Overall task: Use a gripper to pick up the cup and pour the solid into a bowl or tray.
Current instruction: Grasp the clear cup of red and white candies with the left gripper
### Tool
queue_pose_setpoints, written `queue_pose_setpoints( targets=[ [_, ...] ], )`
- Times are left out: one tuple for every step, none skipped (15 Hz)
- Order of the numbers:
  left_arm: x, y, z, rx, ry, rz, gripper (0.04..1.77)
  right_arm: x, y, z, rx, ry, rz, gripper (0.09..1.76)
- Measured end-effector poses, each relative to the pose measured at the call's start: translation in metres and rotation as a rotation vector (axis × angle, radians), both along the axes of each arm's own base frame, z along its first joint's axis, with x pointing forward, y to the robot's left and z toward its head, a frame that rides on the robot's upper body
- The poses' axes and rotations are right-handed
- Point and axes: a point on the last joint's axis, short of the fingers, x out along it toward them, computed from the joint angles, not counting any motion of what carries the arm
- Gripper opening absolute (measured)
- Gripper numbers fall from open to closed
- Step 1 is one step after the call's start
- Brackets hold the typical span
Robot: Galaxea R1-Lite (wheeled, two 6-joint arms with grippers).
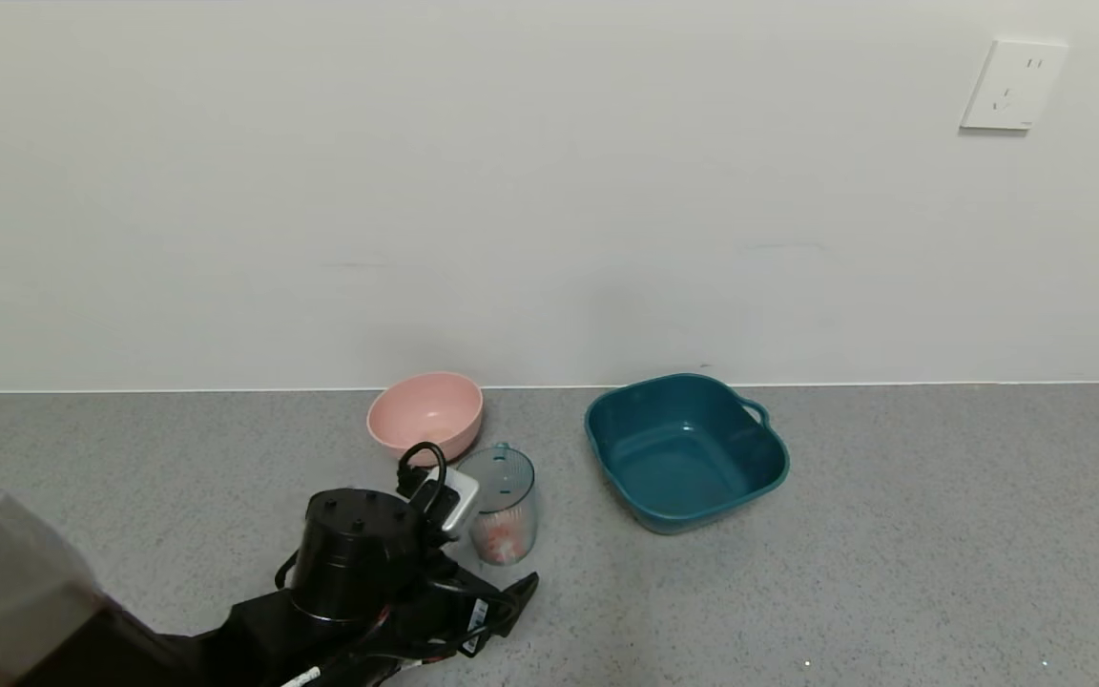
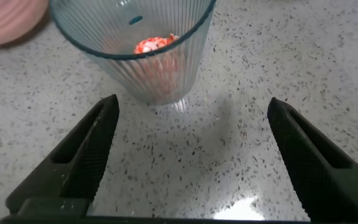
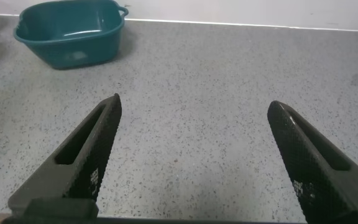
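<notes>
Head view first: the left tool (image 1: 473,520) sits low over the grey counter (image 1: 893,572), right beside the cup (image 1: 502,504), which stands upright with the solid (image 1: 500,542) piled at its bottom. I'd call this the approach step, nothing picked up yet. The teal basin (image 1: 686,448) waits further to the robot's right, apart from the cup and empty as far as I can see. A pink bowl (image 1: 426,412) sits just behind the cup, close enough to get bumped on the lift. The right arm isn't visible here.

Left wrist view: the left tool's fingers (image 2: 86,155) are spread wide and empty, and the cup (image 2: 135,50) stands just ahead of the tips, not between them yet. Orange-red and white bits (image 2: 153,45) show through the ribbed wall. Next move, I reckon, is to slide forward so the cup sits between the fingers, then squeeze. The pink bowl's edge (image 2: 8,22) peeks in beside the cup.

Right wrist view: the right tool (image 3: 194,149) is spread open too, holding nothing, hanging over bare counter (image 3: 229,74) with the basin (image 3: 70,38) well off ahead. Looks parked.
</notes>
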Motion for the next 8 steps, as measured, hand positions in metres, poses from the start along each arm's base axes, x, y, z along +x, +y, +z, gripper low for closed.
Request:
queue_pose_setpoints(
  targets=[
    [0.003, -0.002, -0.004, -0.002, -0.006, 0.003, 1.72, 0.0, 0.0, 0.0, 0.0, 0.0, 0.001, 1.71],
    [0.006, -0.003, -0.008, -0.002, -0.017, 0.012, 1.72, 0.0, 0.0, 0.0, 0.0, 0.0, 0.0, 1.71],
    [0.009, -0.005, -0.01, -0.003, -0.03, 0.023, 1.72, 0.0, 0.0, 0.0, 0.0, 0.0, 0.001, 1.71],
    [0.013, -0.006, -0.012, -0.004, -0.042, 0.03, 1.72, 0.0, 0.0, 0.0, 0.0, 0.0, 0.001, 1.71],
    [0.016, -0.007, -0.015, -0.001, -0.043, 0.036, 1.72, 0.0, 0.0, 0.0, 0.0, 0.0, 0.0, 1.71],
    [0.02, -0.008, -0.017, 0.0, -0.046, 0.044, 1.72, 0.0, 0.0, 0.0, 0.0, 0.0, 0.001, 1.71],
    [0.024, -0.009, -0.019, 0.003, -0.048, 0.057, 1.72, 0.0, 0.0, 0.0, 0.0, 0.0, 0.0, 1.71],
    [0.028, -0.01, -0.02, 0.005, -0.053, 0.068, 1.72, 0.0, 0.0, 0.0, 0.0, 0.0, 0.001, 1.71]
  ],
)
